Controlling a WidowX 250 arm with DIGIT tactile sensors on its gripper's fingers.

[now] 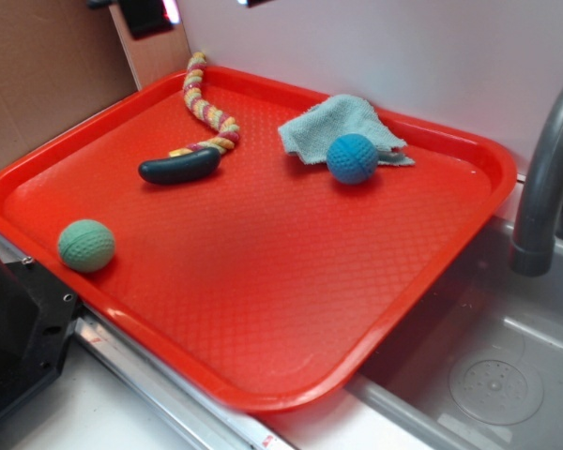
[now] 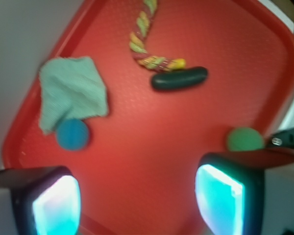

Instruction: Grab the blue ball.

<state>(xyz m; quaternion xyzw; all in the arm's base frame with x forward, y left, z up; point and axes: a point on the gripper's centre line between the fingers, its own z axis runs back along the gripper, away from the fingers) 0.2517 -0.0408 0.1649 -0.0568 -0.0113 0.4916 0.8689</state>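
Observation:
The blue ball [image 1: 352, 157] is dimpled and sits on the red tray [image 1: 291, 281] at the back right, touching a grey-green cloth [image 1: 341, 127]. In the wrist view the blue ball [image 2: 73, 134] lies just below the cloth [image 2: 71, 91]. My gripper [image 2: 137, 198] hangs high above the tray, open and empty, its two glowing pads far apart. The ball is above and slightly to the right of the left pad [image 2: 56, 205]. In the exterior view only a dark part of the arm shows at the top edge.
A mint-green dimpled ball [image 1: 85, 246] sits at the tray's front left, also in the wrist view [image 2: 244, 139]. A dark oblong toy [image 1: 180, 168] with a braided rope [image 1: 206, 108] lies at the back. A sink [image 1: 493, 366] and grey faucet [image 1: 544, 178] stand right.

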